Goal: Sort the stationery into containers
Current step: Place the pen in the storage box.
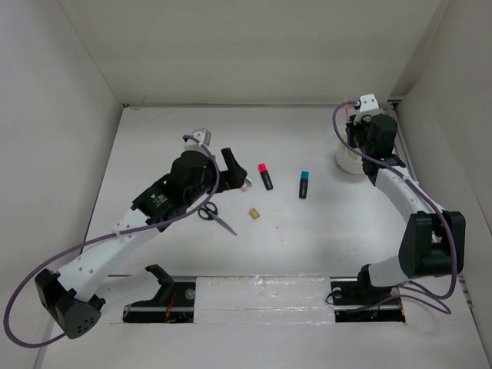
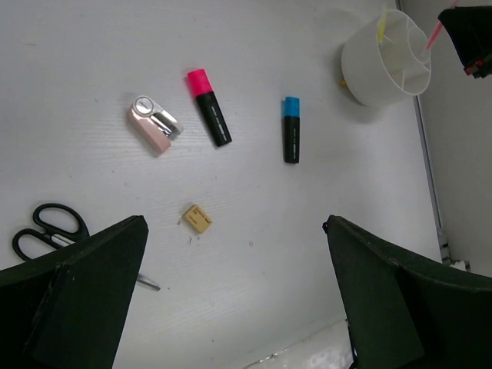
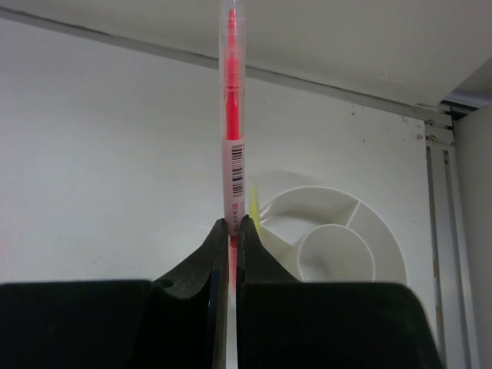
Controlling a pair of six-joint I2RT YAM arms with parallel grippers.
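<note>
As left end effector (image 2: 234, 238) gapes, right end effector (image 3: 231, 227) clamps pink pen (image 3: 231, 115) pointing forward.

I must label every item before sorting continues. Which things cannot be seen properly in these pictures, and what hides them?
- Top view: the white container is mostly behind the right arm; its contents cannot be seen.
- Left wrist view: the blades of the scissors run behind a finger of the left hand.
- Right wrist view: the lower end of the pink pen is hidden inside the right hand; its barcode is too small to read.
</note>
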